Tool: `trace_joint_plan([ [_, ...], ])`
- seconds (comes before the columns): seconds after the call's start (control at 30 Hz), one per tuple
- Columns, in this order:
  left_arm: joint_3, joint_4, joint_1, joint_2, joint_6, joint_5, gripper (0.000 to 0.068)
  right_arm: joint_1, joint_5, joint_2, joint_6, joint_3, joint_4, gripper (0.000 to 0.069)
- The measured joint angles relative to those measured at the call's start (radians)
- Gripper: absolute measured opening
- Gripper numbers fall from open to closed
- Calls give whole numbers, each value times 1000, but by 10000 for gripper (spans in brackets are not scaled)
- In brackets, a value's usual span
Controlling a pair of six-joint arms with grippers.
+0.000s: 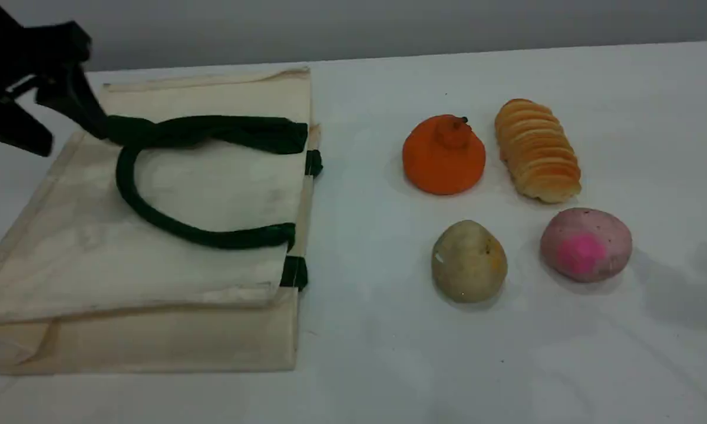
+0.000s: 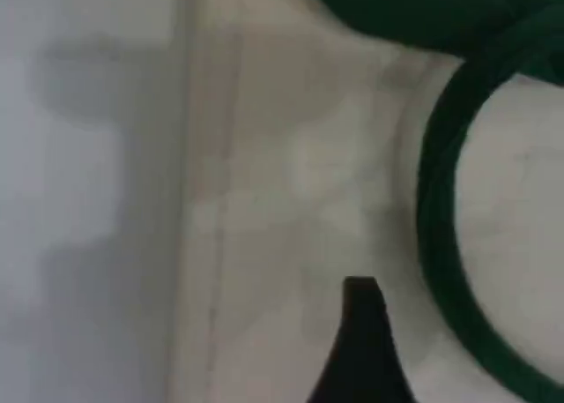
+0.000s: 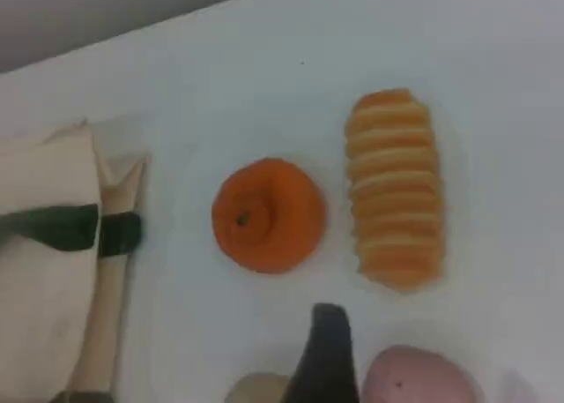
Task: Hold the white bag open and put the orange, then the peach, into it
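The white bag (image 1: 153, 235) lies flat on the left of the tabletop (image 1: 389, 353), its green handles (image 1: 153, 212) on top. The left pincer (image 1: 41, 100) hangs open over the bag's far left corner, holding nothing. On the right, the orange (image 1: 443, 155) sits beside a bread roll (image 1: 537, 150); the peach (image 1: 586, 244) lies nearer, right of a tan fruit (image 1: 469, 261). The right pincer (image 3: 326, 350), open and empty, hovers above these fruits.

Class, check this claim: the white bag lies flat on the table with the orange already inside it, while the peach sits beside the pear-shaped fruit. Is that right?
Not quite. The orange is not inside the white bag; the scene view shows it on the table beside the bread roll. The rest holds: the peach sits beside the pear-shaped fruit.
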Motion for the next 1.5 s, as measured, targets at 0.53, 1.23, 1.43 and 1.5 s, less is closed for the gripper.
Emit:
trace_joint_plan([
  [0.53,-118,58,-78,196,4,-2,486,0,-11,0,-12,0,-1,580],
  [1.23,-117,22,-78,316,1,-78,238,0,-19,0,-18,0,-2,580],
  [1.43,-117,5,-78,305,1,-75,59,0,-19,0,-19,0,-2,580],
  [1.5,-120,-29,-78,288,12,-60,59,0,-19,6,-19,0,-2,580],
])
